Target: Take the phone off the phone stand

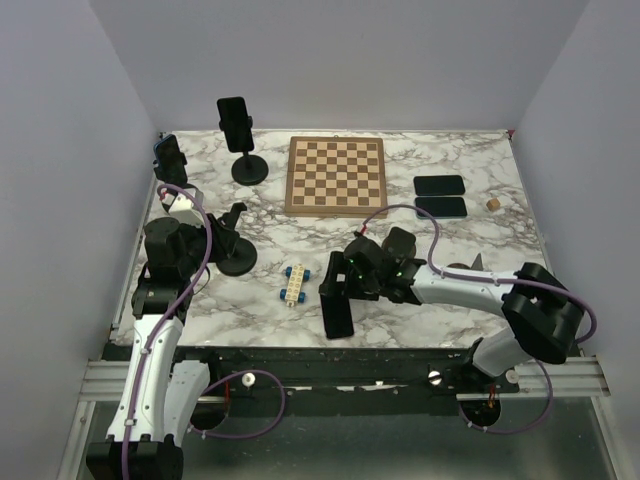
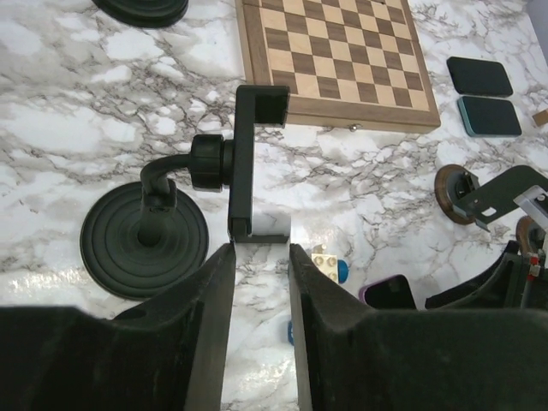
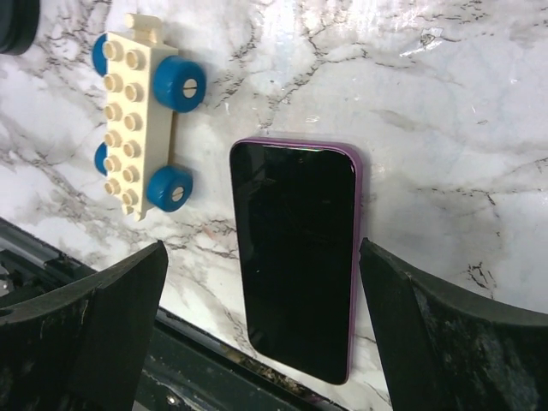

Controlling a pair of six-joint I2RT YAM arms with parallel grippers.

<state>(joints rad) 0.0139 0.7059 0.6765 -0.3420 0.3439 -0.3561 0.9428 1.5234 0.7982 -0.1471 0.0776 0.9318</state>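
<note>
The left claw (image 2: 261, 257) is opening at one end of the phone stand's holder. The phone (image 3: 295, 257) lies flat on the worktop (image 3: 445, 111), its near end at the near edge and a toy block car (image 3: 141, 128) just to its left. The right claw (image 3: 263, 248) straddles it, spread wide.
</note>
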